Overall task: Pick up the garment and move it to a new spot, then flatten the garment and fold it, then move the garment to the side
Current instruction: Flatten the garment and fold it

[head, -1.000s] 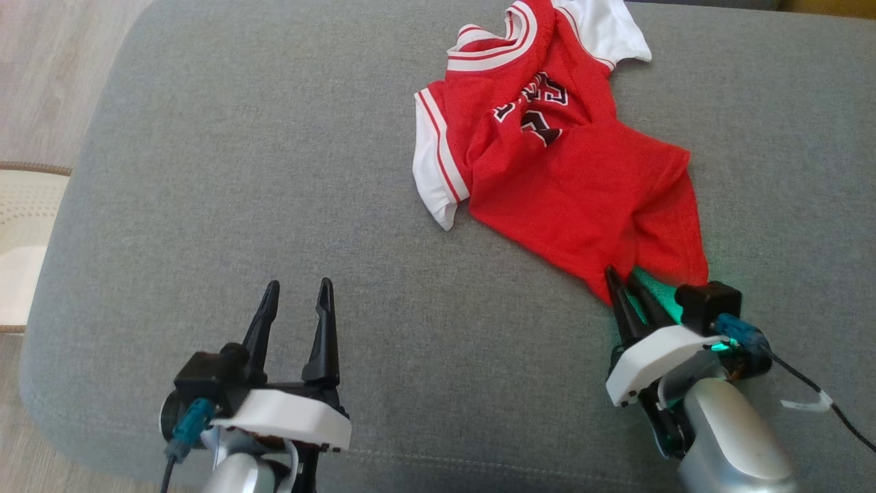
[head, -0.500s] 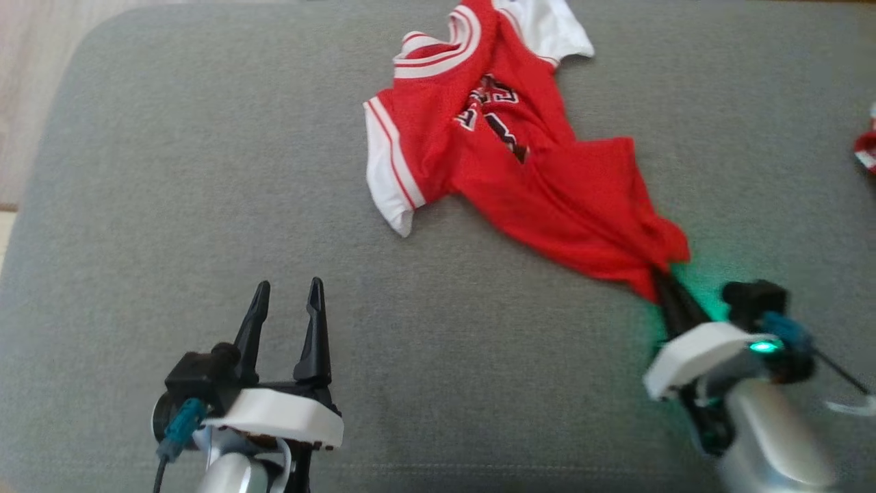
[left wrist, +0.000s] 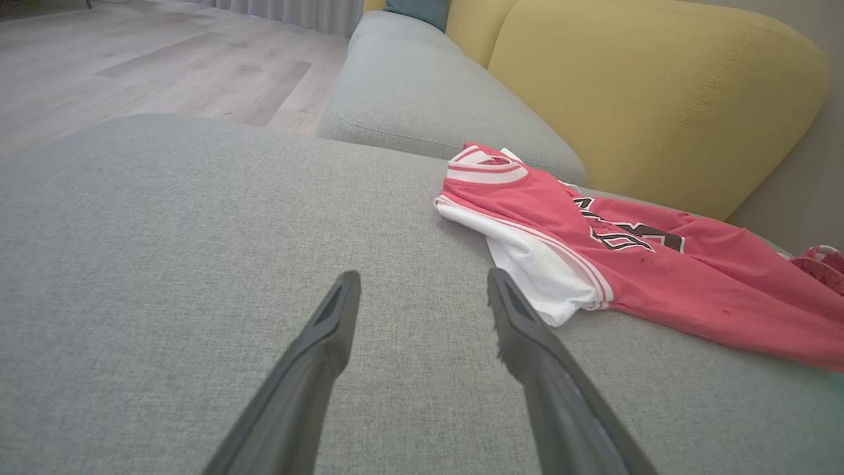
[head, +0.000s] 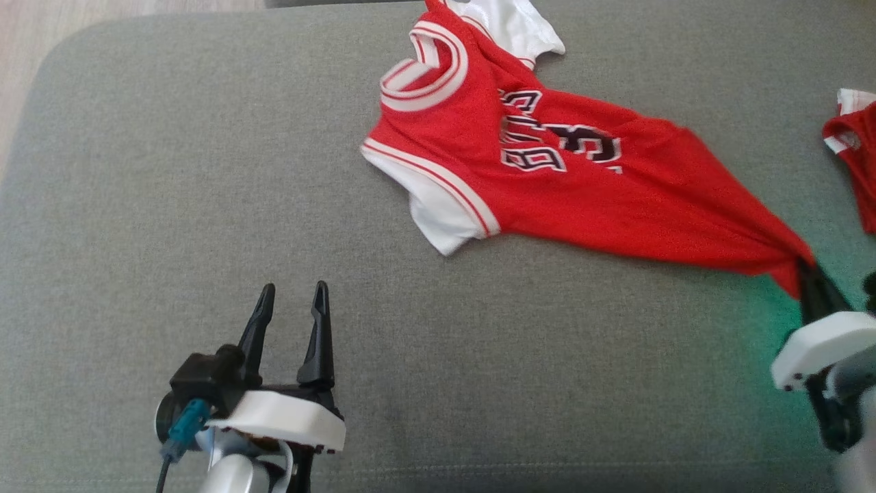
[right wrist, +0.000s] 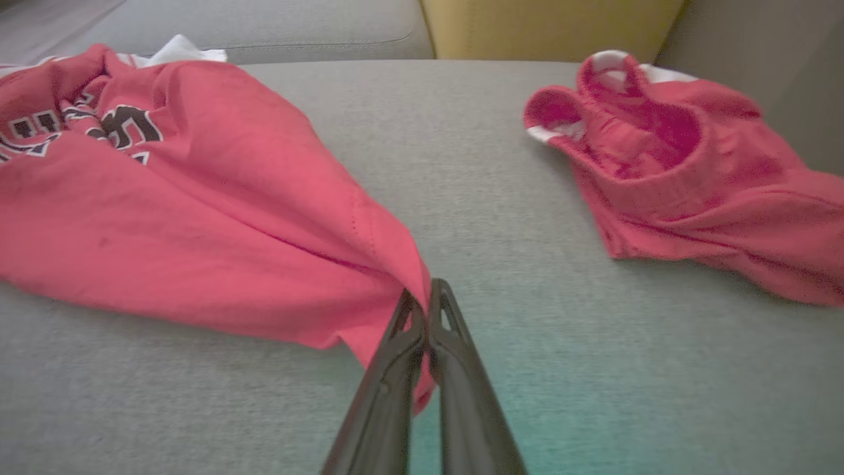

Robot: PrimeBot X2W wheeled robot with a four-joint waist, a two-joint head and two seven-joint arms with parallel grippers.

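The garment is a small red jersey with white sleeves and black lettering, stretched across the grey cushion from its collar at the top centre down to the lower right. My right gripper is shut on the jersey's hem corner, and the right wrist view shows the red cloth pinched between the closed fingers of that gripper. My left gripper hovers open over bare cushion at the lower left, holding nothing. Its spread fingers point toward the jersey's white sleeve, a short way off.
A smaller red piece with white edging lies at the right edge, also in the right wrist view. The grey cushion has rounded edges at left. A yellow backrest and another grey seat stand behind.
My right gripper closed on the hem and pulled it rightward, stretching the jersey out and uncovering the lettering. The head camera shifted too. The left gripper stayed open in place.
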